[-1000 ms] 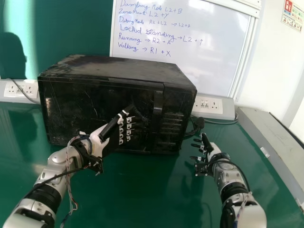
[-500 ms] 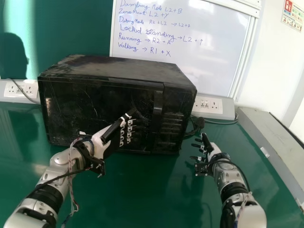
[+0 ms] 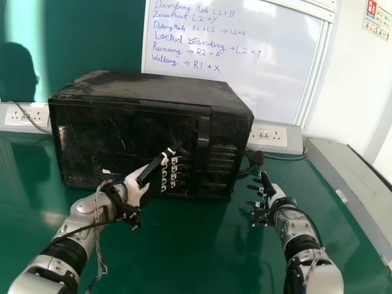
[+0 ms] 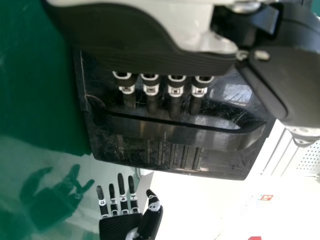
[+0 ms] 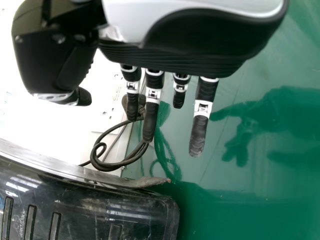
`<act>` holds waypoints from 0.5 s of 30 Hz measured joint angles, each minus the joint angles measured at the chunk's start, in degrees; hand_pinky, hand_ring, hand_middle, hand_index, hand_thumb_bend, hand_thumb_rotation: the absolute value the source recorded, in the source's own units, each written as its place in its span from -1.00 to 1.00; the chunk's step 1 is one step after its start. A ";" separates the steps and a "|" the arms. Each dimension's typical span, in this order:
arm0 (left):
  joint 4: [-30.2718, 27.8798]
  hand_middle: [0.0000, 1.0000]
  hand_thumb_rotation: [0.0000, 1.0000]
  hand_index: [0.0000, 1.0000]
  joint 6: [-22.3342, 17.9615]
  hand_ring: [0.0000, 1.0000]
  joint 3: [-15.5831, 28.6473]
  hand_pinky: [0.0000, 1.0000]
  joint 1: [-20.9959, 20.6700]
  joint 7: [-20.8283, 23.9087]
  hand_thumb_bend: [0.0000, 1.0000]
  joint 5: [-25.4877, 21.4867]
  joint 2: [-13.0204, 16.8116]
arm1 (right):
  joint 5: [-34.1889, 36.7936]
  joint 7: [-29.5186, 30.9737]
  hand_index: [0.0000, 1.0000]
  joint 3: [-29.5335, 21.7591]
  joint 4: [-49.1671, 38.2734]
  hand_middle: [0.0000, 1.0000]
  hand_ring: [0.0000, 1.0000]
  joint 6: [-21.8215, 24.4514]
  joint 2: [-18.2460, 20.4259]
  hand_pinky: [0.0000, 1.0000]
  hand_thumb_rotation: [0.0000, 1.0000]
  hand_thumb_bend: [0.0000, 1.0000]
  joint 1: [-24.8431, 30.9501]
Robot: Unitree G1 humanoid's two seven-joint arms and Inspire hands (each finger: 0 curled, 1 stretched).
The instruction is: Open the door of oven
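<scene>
across the front of the oven, the left hand has shifted towards the robot's right over the last second, closer to the handle. its fingers are spread wide and straight, thumb out, holding nothing; whether the fingertips touch the door cannot be told. right hand, beside the oven's right side, is also wide and holds nothing. the oven is a black box standing upright on a green table, in front of a whiteboard, with a cable at its right side. the door is shut, its handle an upright bar just left of the slotted panel. the step in hand seems to be lining up fingers for the handle. the oven looks bulky and fairly heavy, yet it could slide on the smooth table if tugged hard. the door seems rigid and probably swings from the left, perhaps with a stiff catch; its scratched, glossy face looks slippery and gives no grip. best hold is likely behind the handle's left edge, around mid-height, with fingers hooked before a steady pull.
</scene>
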 measured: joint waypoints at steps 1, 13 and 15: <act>0.08 1.00 0.52 1.00 0.00 1.00 0.04 0.74 -0.08 0.34 1.00 0.00 -0.19 | 0.04 0.00 0.71 -0.09 0.00 0.45 0.08 0.00 0.01 -0.09 -0.25 0.11 0.00; 2.05 1.00 0.46 1.00 -0.46 0.98 -0.28 0.63 -2.44 2.73 1.00 2.79 -1.36 | 0.31 0.37 0.74 -0.37 0.01 0.46 0.11 -0.01 0.15 -0.07 -0.27 0.13 0.00; 2.46 1.00 0.47 1.00 -0.48 0.98 -0.28 0.64 -3.07 3.06 1.00 3.48 -1.52 | 0.44 0.48 0.76 -0.57 0.01 0.49 0.14 -0.01 0.16 -0.05 -0.25 0.12 0.00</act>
